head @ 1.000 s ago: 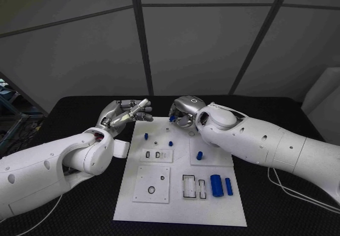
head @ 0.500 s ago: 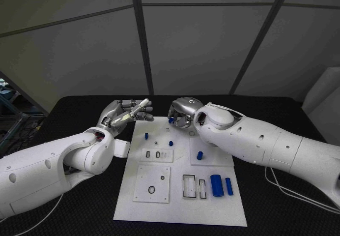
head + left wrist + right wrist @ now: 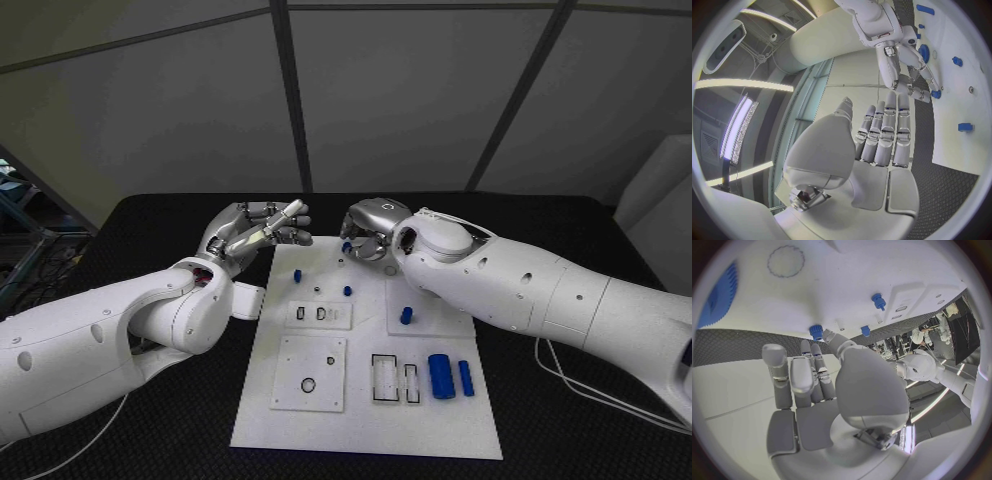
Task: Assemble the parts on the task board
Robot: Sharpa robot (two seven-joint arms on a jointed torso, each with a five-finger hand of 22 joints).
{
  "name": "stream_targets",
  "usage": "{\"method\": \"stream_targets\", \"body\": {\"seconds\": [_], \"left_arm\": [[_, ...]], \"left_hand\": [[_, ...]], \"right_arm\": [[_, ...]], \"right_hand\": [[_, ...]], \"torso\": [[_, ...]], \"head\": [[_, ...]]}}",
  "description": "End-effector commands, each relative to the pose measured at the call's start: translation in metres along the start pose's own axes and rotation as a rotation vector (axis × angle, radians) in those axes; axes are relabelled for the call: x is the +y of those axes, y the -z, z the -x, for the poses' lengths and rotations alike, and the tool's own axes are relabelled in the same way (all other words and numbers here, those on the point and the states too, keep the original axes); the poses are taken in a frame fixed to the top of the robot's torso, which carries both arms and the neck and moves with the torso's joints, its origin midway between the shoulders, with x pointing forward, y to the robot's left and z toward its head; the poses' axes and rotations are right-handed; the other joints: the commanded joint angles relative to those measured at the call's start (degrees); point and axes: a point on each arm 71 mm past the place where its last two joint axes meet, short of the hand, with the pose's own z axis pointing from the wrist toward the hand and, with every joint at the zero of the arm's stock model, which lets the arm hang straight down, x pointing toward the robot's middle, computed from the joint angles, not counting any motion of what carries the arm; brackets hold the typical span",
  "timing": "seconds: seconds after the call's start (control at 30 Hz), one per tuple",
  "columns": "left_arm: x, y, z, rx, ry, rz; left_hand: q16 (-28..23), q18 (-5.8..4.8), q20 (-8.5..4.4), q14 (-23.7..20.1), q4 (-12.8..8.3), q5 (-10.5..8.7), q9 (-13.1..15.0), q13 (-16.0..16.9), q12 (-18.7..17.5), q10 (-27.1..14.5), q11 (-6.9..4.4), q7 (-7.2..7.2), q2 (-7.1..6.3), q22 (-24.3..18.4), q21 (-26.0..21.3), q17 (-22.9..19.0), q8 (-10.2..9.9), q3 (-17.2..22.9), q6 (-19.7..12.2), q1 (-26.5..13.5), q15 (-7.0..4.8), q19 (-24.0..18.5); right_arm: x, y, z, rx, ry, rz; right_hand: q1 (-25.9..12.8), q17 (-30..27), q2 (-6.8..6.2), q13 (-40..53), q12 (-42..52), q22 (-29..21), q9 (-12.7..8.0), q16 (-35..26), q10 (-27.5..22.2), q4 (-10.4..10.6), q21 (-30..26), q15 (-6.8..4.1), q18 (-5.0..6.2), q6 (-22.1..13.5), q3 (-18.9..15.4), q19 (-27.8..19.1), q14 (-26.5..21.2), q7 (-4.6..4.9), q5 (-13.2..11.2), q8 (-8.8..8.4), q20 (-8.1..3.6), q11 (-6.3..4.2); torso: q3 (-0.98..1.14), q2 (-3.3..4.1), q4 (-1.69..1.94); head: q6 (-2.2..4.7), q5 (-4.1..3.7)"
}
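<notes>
Right hand (image 3: 372, 228) of mine hangs over the far end of the task board (image 3: 361, 420), fingers curled downward, and I see a small blue part (image 3: 816, 331) at its fingertips; the left wrist view shows the same blue piece (image 3: 936, 94) at the ends of those fingers. I cannot tell whether the piece already touches the board.

Across from it, well clear of it, my left hand (image 3: 257, 230) is raised beside the board's far left corner, fingers stretched out side by side and holding nothing; its own wrist camera shows the palm (image 3: 879, 150) flat with nothing in it.

Just beneath and toward me from the right hand, two small blue pegs stand upright in the board, one (image 3: 297, 276) nearer the left hand and one (image 3: 348, 292) a little closer to me. Beside the second sits a small white block (image 3: 317, 315) with dark slots. Under the right forearm another blue peg (image 3: 407, 316) stands on a raised white plate.

Farther toward me lies a square white plate (image 3: 309, 373) with a ring marked on it, then two black-edged rectangular pockets (image 3: 387, 379), and next to them a thick blue cylinder (image 3: 440, 377) and a thinner blue pin (image 3: 466, 378) lying side by side.
</notes>
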Motion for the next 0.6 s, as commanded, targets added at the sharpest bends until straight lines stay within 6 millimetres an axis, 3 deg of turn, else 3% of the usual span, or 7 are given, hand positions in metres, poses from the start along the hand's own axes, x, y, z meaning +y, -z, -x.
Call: {"method": "stream_targets", "body": {"seconds": [0.03, 0.27, 0.43, 0.53, 0.6], "left_arm": [[-0.001, -0.001, -0.001, 0.016, 0.002, -0.006], [-0.001, -0.001, -0.001, 0.015, 0.002, -0.006], [-0.001, 0.0, 0.002, 0.01, -0.001, -0.005], [-0.001, 0.001, 0.005, 0.007, -0.003, -0.005], [-0.001, 0.001, 0.006, 0.007, -0.004, -0.005]], "left_hand": [[-0.19, -0.81, 0.03, 0.05, -0.02, -0.37, -0.08, -0.03, -0.2, -0.18, 0.06, 0.18, 0.05, 0.09, 0.34, 0.07, -0.32, -0.36, -0.29, -0.6, 0.5, -0.17], [-0.55, -0.84, 0.12, -0.29, -0.04, -0.38, -0.05, 0.01, -0.36, -0.23, 0.13, 0.24, 0.1, 0.07, 0.3, 0.17, -0.47, -0.5, -0.34, -0.62, 0.62, -0.4], [-0.65, -0.85, 0.14, -0.39, -0.05, -0.38, -0.04, 0.02, -0.4, -0.23, 0.15, 0.26, 0.12, 0.06, 0.28, 0.2, -0.5, -0.53, -0.34, -0.62, 0.64, -0.47], [-0.79, -0.84, 0.17, -0.48, -0.07, -0.37, 0.0, 0.07, -0.37, -0.06, 0.11, 0.2, 0.2, 0.06, 0.28, 0.26, -0.47, -0.57, -0.18, -0.61, 0.65, -0.57], [-0.94, -0.82, 0.19, -0.54, -0.1, -0.37, 0.04, 0.13, -0.32, 0.21, 0.05, 0.13, 0.28, 0.05, 0.28, 0.34, -0.41, -0.61, 0.07, -0.58, 0.63, -0.67]], "right_arm": [[0.001, -0.001, 0.002, -0.013, -0.001, -0.002], [0.0, 0.002, 0.004, -0.037, -0.004, 0.0], [-0.008, 0.019, 0.013, -0.075, -0.025, 0.005], [-0.021, 0.039, 0.02, -0.091, -0.065, -0.01], [-0.03, 0.051, 0.024, -0.089, -0.092, -0.039]], "right_hand": [[0.32, -0.73, -0.43, -0.19, 0.35, -0.65, -0.18, -0.43, -1.27, -0.05, -0.56, 0.37, 0.31, -1.7, -0.75, -0.73, 0.6, -0.11, -0.22, -0.22, 0.16, 0.08], [0.7, -1.93, -0.36, -0.28, 0.5, -1.76, -0.17, -1.08, -2.81, -0.09, -1.23, 0.4, 0.51, -3.24, -1.57, -1.42, 0.28, -0.23, -0.16, -0.22, 0.24, 0.12], [0.76, -2.27, -0.4, -0.29, 0.54, -2.18, -0.15, -1.28, -3.09, -0.11, -1.47, 0.4, 0.59, -3.42, -1.78, -1.67, 0.2, -0.3, -0.16, -0.19, 0.25, 0.12], [0.79, -1.85, -0.21, 0.13, 2.0, -1.88, 0.07, -0.98, -1.12, 0.11, -1.3, 0.2, 0.55, -2.91, -2.21, -1.37, 0.33, -0.29, 0.06, 0.09, 0.15, -0.18], [0.87, 1.43, -0.34, 1.95, 6.22, 0.78, 0.13, 1.08, 6.33, 0.25, 0.3, -0.56, 0.13, -2.82, -2.56, 0.42, 1.05, -0.52, 0.03, 0.05, -0.26, -1.38]], "torso": [[0.0, 0.03, 0.04], [0.04, 0.02, -0.03], [0.2, -0.09, -0.28], [0.2, -0.13, -0.47], [0.33, -0.24, -0.78]], "head": [[-0.05, 0.03], [0.02, 0.09], [0.2, 0.23], [0.32, 0.04], [0.38, 0.21]]}}
